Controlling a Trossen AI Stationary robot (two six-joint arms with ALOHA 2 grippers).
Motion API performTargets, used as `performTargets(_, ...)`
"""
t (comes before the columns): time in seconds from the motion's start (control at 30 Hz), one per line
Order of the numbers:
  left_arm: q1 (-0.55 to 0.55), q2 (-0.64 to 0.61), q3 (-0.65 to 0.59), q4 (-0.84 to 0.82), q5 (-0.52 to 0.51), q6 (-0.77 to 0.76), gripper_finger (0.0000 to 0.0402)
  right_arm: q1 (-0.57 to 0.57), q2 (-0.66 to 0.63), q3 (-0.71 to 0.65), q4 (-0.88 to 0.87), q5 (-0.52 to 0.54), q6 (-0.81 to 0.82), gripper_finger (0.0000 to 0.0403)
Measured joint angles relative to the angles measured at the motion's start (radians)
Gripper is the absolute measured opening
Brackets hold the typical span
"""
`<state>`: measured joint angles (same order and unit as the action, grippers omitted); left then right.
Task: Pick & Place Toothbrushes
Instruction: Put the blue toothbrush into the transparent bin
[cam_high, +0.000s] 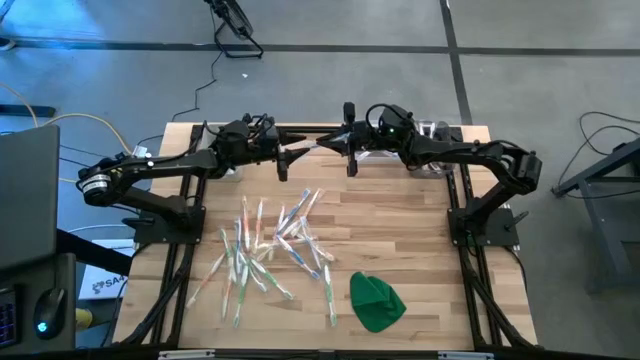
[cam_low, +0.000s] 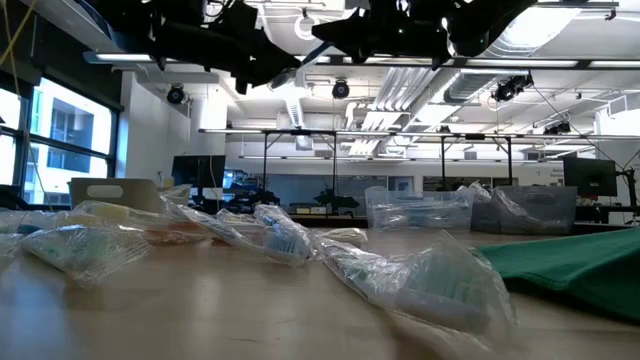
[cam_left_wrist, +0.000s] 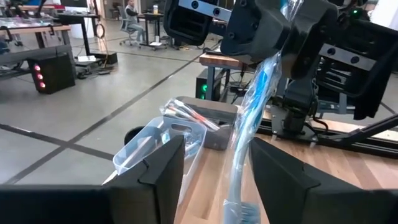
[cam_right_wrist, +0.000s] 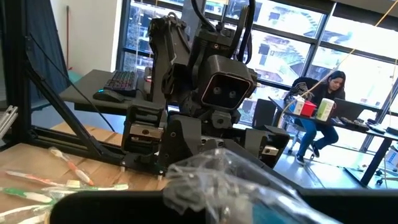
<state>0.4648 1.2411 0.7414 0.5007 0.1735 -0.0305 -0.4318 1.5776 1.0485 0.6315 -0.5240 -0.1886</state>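
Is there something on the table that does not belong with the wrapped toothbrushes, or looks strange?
Yes. A crumpled green cloth lies near the table's front edge, right of the scattered toothbrushes. It is not a wrapped brush.

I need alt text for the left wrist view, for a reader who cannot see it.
A wrapped blue toothbrush hangs from the right claw, between the open fingers of the left claw. A clear bin stands at the wooden table edge.

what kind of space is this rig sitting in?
Probably an open-plan robotics lab or office. Exposed ceiling ducts and desks with monitors lie beyond the wooden table; a person sits at a desk by big windows.
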Motion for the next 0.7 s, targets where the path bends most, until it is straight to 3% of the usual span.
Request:
performTargets(0.13,0.0,0.0,0.0,0.0,0.004,0.014,0.0179,0.0,0.0,0.0,-0.003,0.004,0.001,0.0008)
performTargets(0.3,0.0,-0.007,0.001,0.004,0.003,0.026,0.0179,-0.018,-0.001,0.0,-0.09,0.093,-0.03,0.0008)
performTargets(0.7,0.001,-0.028,0.001,-0.027,-0.013,0.07,0.018,-0.125,-0.013,-0.001,-0.308,0.119,-0.042,0.0008)
